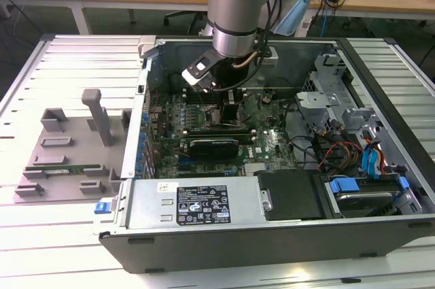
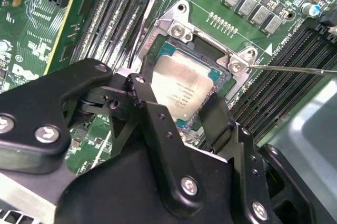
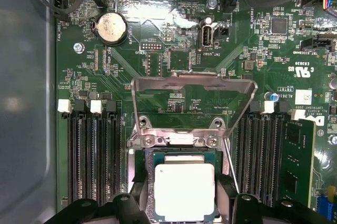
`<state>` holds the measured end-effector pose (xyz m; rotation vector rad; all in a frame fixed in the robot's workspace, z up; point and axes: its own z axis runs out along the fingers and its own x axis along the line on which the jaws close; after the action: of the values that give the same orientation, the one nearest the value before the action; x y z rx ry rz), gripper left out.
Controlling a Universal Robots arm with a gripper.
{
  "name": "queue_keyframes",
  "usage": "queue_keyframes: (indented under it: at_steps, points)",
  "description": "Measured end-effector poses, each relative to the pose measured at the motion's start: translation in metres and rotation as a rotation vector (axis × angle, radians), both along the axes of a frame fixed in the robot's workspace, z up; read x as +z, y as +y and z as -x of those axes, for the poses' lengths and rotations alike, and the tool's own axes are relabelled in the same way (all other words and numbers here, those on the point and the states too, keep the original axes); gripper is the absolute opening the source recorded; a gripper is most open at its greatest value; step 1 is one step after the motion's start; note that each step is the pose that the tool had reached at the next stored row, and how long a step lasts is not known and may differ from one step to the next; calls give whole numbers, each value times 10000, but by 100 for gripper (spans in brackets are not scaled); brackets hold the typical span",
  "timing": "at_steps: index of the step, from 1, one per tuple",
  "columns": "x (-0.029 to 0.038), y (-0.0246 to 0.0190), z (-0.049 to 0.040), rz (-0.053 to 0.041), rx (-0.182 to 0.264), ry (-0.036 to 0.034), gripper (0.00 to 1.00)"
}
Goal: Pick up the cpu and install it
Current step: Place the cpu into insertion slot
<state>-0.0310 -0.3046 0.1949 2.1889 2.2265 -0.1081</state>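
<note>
A: What's the big picture?

B: An open computer case (image 1: pixel 272 234) lies on its side. The arm (image 1: pixel 238 3) reaches down into its far half, over the motherboard (image 3: pixel 174 66).

A: And under the wrist?

B: The socket (image 2: pixel 181 29), with banks of memory slots (image 3: pixel 89 155) on either side. Its load plate (image 3: pixel 192 84) stands hinged up, clear of the opening.

A: Where's the cpu?

B: The cpu (image 3: pixel 184 191) lies flat in the socket, metal top upward, and level with the frame as far as I can judge.

A: Which way from the gripper?

B: Straight below. The gripper (image 2: pixel 179 97) straddles it, with one of the fingers (image 2: pixel 152 124) at each opposite edge. The chip is nearly square, so no long axis matters.

A: Clamped?

B: In the first wrist view a sliver of socket shows between each finger and the chip. I judge the jaws slightly spread, not gripping.
</note>
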Motion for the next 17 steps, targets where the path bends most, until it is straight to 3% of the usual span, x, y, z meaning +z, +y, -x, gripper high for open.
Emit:
queue_keyframes:
  at_steps: [2, 7, 11, 13, 14, 15, 17]
  points:
    - [1, 20, 1, 2, 2, 3, 62]
    - [10, 21, 5, 4, 1, -4, 62]
    - [114, 21, 7, 9, 1, -23, 62]
    - [126, 22, 7, 12, 2, -30, 62]
    - [128, 21, 9, 16, 2, -28, 60]
    - [129, 19, 17, 17, 1, -31, 41]
    - [128, -1, 52, 16, 5, -60, 35]
